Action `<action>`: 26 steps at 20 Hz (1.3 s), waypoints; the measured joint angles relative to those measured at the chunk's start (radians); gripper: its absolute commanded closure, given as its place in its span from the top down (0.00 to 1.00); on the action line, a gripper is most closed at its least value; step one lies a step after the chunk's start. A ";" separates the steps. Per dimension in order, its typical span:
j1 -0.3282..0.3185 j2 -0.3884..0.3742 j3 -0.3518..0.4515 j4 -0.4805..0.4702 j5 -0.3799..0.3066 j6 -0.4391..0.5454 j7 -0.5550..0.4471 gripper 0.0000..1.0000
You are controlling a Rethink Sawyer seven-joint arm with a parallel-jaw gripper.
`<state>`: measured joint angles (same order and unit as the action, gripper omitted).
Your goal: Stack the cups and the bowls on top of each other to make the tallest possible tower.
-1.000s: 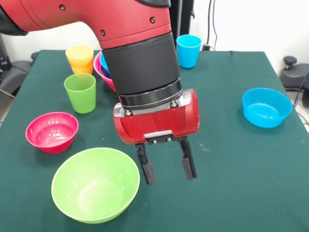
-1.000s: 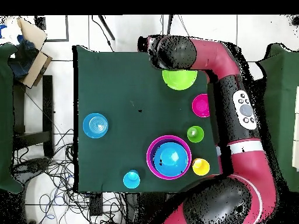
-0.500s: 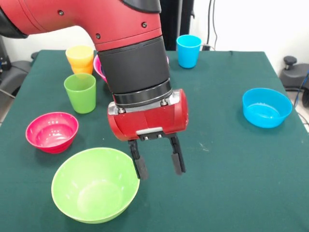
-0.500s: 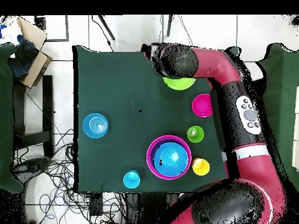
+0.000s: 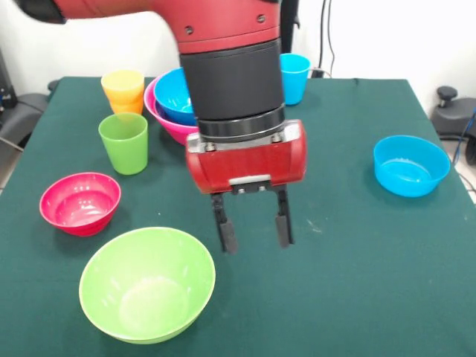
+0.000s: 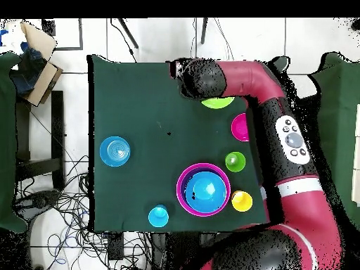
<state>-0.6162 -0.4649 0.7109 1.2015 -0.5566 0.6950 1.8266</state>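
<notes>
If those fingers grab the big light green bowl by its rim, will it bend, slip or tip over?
The light green bowl looks like glossy moulded plastic, so probably stiff and light, but slippery. It is wide and sits upright on the green cloth, so a push would likely slide it rather than tip it. The open gripper hangs beside its rim, gripping nothing.

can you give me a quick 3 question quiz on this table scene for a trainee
1. True or false: the gripper is holding a cup.
2. Which bowl sits inside the large pink bowl? A) red-pink B) blue C) light green
3. Fill in: the yellow cup is stacked on the ____ cup.

Key:
1. False. The fingers are apart and empty, hanging above the cloth beside the light green bowl.
2. B. The blue bowl is nested in it; the red-pink bowl stands apart.
3. Orange. The yellow cup rests on the orange cup, behind the green cup.
</notes>
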 measured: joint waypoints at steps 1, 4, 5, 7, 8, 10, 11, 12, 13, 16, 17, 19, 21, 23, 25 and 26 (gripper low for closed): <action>0.008 -0.003 -0.005 0.000 -0.001 0.000 0.000 1.00; 0.036 -0.011 -0.022 0.000 -0.002 0.000 0.000 1.00; 0.045 -0.011 -0.026 0.000 -0.002 0.000 0.000 1.00; 0.057 -0.010 -0.031 0.000 -0.002 0.000 0.000 1.00; 0.060 -0.010 -0.033 0.000 -0.002 0.000 0.000 1.00; 0.066 -0.009 -0.039 0.000 -0.002 0.000 0.000 1.00; 0.066 -0.009 -0.039 0.000 -0.002 0.000 0.000 1.00; 0.066 -0.009 -0.039 0.000 -0.002 0.000 0.000 1.00; 0.063 -0.009 -0.040 0.000 -0.001 0.000 0.000 1.00; 0.056 -0.009 -0.040 0.000 -0.001 0.000 0.000 1.00; 0.053 -0.009 -0.040 0.000 -0.001 0.000 0.000 1.00; 0.048 -0.009 -0.040 0.000 -0.001 0.000 0.000 1.00; 0.038 -0.009 -0.040 0.000 0.000 0.000 0.000 1.00; 0.022 -0.009 -0.040 0.000 0.000 0.000 0.000 1.00; 0.013 -0.009 -0.040 0.000 0.000 0.000 0.000 1.00; 0.007 -0.009 -0.040 0.000 0.000 0.000 0.000 1.00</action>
<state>-0.6095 -0.4739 0.6710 1.2011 -0.5570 0.6950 1.8266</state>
